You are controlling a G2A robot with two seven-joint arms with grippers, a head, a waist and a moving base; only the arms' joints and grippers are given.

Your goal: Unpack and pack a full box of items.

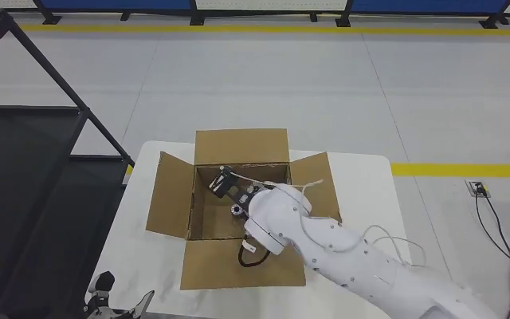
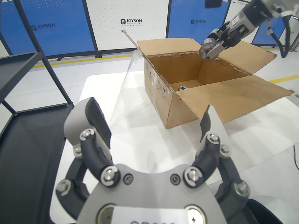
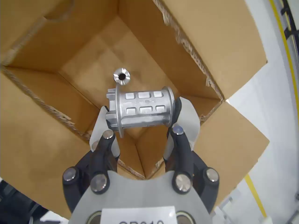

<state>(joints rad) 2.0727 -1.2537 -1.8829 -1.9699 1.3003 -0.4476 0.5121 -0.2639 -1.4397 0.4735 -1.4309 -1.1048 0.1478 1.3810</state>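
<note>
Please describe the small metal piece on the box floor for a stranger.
Find the open cardboard box on the table. A small metal piece lies on its floor. Unlike the bigger cylinder in the right hand, it is round with a dark hole.

A black metal rack stands beside the white tabletop's left edge. Past the far edge are blue-and-white fence panels. A yellow floor line and what may be a floor socket lie off the right edge.
</note>
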